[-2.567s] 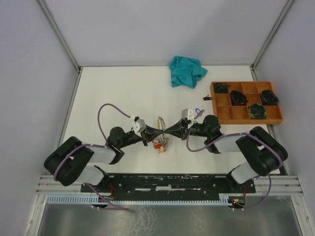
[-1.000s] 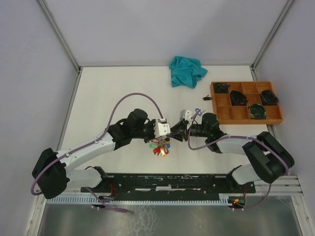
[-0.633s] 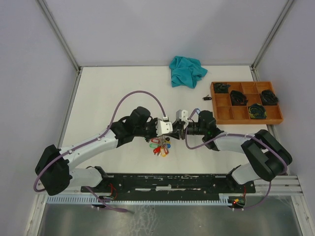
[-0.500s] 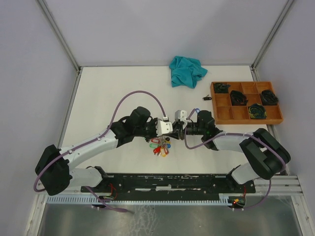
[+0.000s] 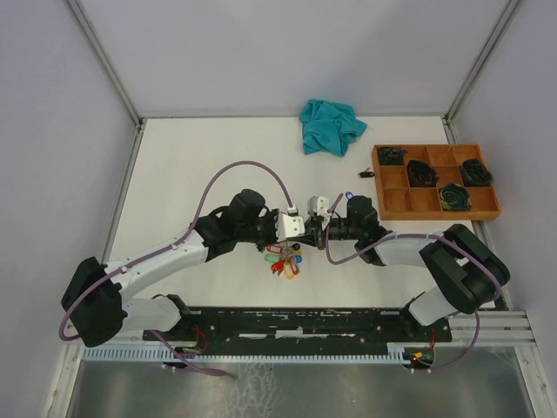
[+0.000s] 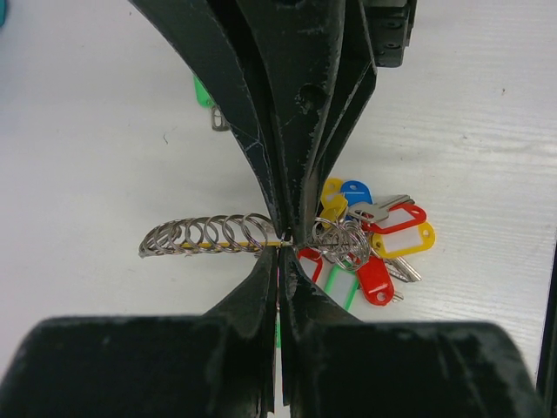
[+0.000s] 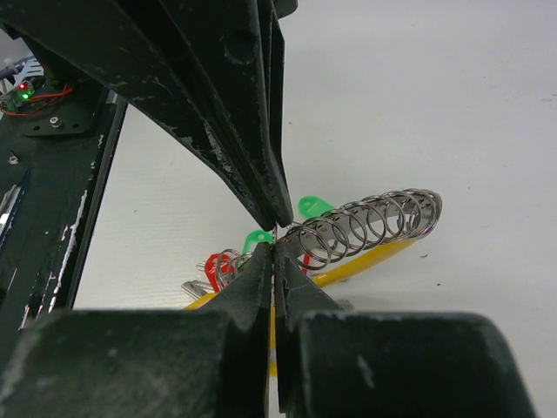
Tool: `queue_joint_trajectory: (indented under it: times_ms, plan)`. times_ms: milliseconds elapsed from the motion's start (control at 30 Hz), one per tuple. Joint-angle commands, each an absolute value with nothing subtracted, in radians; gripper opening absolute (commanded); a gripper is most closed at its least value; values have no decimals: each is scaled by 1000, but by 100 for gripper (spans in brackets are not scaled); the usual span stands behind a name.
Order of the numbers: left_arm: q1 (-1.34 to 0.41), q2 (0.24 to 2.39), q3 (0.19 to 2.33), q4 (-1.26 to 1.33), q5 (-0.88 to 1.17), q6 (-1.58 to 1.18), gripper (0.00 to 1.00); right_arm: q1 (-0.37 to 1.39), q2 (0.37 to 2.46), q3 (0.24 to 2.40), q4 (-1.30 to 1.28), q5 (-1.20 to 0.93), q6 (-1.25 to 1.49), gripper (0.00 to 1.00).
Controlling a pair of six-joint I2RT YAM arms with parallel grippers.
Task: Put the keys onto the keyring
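Note:
Both grippers meet tip to tip over the middle of the table. My left gripper (image 5: 305,230) (image 6: 283,250) is shut on the keyring, a thin silver wire (image 7: 275,232) that barely shows at the pinch. My right gripper (image 5: 314,230) (image 7: 275,248) is shut on the same wire from the opposite side. A row of small split loops (image 6: 209,234) (image 7: 370,225) is strung along the wire on one side of the pinch. The keys (image 5: 285,257) (image 6: 379,248), with red, yellow, blue and green tags, hang bunched on the other side, above the table.
A crumpled teal cloth (image 5: 332,125) lies at the back of the table. At the right stands a wooden compartment tray (image 5: 439,214) holding dark items, with a small dark object (image 5: 365,173) just left of it.
My right gripper has barely moved and is shut on the wire beside the left gripper's tips. The left gripper has stayed shut, holding the bunch.

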State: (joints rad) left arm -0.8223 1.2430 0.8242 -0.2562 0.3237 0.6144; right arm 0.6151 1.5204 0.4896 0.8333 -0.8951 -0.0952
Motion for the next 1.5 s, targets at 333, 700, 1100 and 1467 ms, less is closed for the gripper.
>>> queue_joint_trajectory:
  times_ms: [333,700,1100,1467]
  plan:
    - [-820,1174,735,-134,373,600,25,620,1487,512,866,-920,-91,1]
    - [-772,1213,736,-125,443,555,28,621,1476,505,873,-916,-89,1]
    - [-741,1239,742,-86,506,512,24,620,1474,501,902,-928,-68,1]
    - [-733,1261,751,-84,543,504,16,621,1472,497,923,-933,-53,1]
